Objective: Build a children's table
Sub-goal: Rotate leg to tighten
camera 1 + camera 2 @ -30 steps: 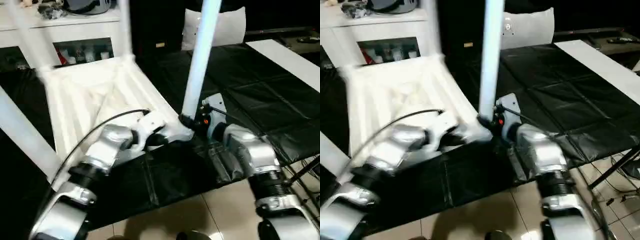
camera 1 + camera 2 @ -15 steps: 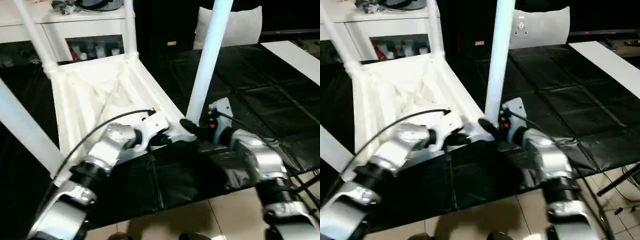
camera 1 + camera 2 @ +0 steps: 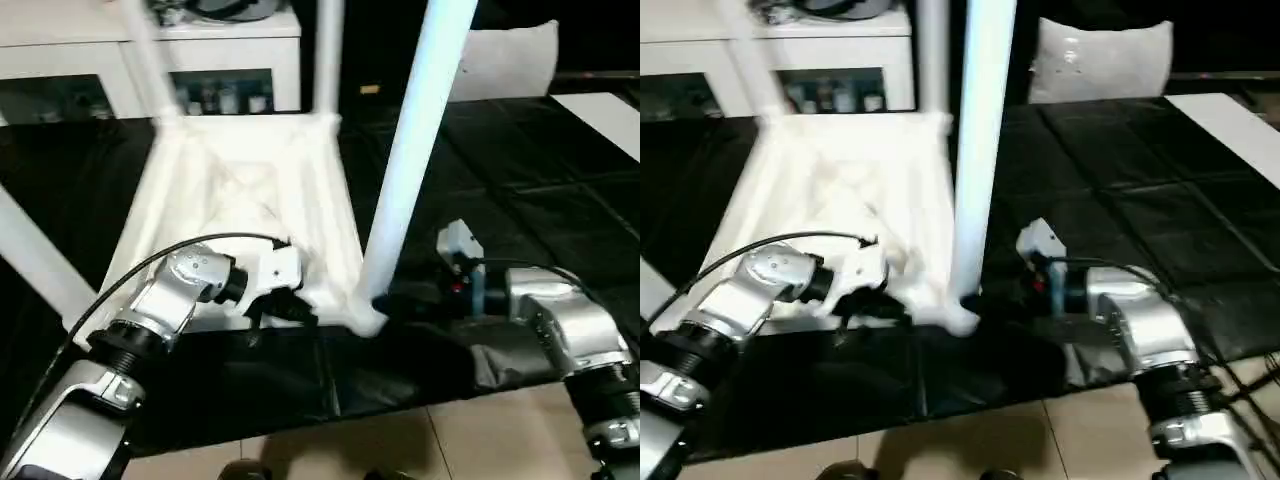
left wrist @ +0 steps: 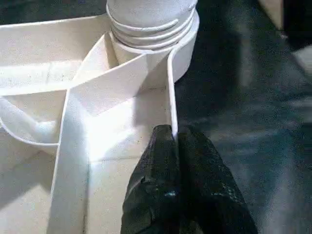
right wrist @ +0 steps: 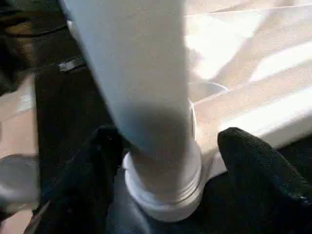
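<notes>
The children's table (image 3: 240,190) lies upside down on the black surface, ribbed underside up, with white legs rising from its corners. The nearest leg (image 3: 415,150) stands in the near right corner socket (image 4: 151,19). My left gripper (image 4: 170,134) is shut on the thin rim wall of the table top, just beside that socket. My right gripper (image 5: 165,161) is open, with one black finger (image 5: 92,165) on each side of the leg's base, and its pads stand apart from the leg.
Behind the table stands a white cabinet with glass doors (image 3: 230,80). A white cushion (image 3: 510,60) and a white board (image 3: 610,105) lie at the back right. The black surface (image 3: 520,200) ends near me above a tiled floor (image 3: 450,440).
My right gripper's fingers have spread apart from the base of the near leg. My left gripper has stayed pinched on the rim. The whole picture has shifted with the camera.
</notes>
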Robot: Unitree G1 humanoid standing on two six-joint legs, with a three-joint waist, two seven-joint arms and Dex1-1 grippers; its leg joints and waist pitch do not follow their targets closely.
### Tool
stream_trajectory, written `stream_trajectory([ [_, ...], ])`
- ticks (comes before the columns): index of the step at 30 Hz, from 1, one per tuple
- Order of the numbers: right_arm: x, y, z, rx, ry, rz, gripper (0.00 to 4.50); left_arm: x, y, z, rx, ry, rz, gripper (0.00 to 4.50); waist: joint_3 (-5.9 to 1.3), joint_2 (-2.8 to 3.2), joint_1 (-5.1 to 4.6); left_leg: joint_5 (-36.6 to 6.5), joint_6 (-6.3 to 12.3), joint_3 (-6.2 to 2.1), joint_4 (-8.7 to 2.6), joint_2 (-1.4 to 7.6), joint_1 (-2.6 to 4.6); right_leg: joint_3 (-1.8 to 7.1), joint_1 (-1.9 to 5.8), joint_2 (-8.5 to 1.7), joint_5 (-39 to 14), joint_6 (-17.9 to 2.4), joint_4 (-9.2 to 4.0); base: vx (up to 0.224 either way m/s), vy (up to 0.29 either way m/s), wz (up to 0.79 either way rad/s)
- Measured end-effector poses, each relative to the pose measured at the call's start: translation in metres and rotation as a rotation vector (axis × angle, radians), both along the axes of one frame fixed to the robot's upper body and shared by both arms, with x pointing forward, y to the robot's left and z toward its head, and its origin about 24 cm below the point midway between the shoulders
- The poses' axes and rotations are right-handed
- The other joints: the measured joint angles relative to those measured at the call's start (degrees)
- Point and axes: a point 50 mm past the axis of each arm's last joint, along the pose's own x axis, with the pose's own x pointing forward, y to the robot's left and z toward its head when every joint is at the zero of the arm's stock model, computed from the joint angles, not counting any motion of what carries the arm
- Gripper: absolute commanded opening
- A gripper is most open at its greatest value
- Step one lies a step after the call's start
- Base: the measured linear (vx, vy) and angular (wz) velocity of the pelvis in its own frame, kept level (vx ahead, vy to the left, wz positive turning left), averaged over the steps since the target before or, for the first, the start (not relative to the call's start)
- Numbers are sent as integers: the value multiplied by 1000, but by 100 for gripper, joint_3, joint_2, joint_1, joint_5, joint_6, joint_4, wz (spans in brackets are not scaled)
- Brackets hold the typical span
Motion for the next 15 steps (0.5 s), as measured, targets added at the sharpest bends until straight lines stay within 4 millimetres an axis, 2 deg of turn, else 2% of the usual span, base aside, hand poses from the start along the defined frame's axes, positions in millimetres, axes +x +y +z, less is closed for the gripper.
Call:
stream_trajectory([
  [2, -2, 4, 0, 6, 15, 53, 311, -1, 1, 0, 9, 2, -27, 0, 0, 0, 7, 0, 0, 0, 2, 1, 2, 1, 3, 0, -3, 4, 3, 0, 0, 0],
  [3, -3, 5, -1, 9, 23, 70, 284, -2, 1, 0, 12, 5, -40, 0, 0, 0, 6, 0, 0, -1, 3, 1, 2, 1, 3, 0, -6, 10, 3, 0, 0, 0],
  [7, -6, 8, -2, 24, 54, 119, 264, -4, 1, 0, 13, 10, -69, 0, 0, 0, -8, 0, -1, -1, 4, 2, 3, 1, 2, 0, -7, 12, 7, 0, 0, 0],
  [9, -7, 9, -2, 27, 60, 122, 233, -4, 1, 0, 10, 12, -70, 0, 0, 0, -12, 0, -1, -1, 4, 3, 5, 1, 2, 1, -8, 13, 9, 0, 0, 0],
  [15, -7, 10, -3, 35, 68, 133, 203, -4, 1, -1, 5, 15, -74, 0, 0, 0, -15, 1, -1, -2, 4, 3, 6, 2, 2, 1, -9, 14, 11, 0, 0, 0],
])
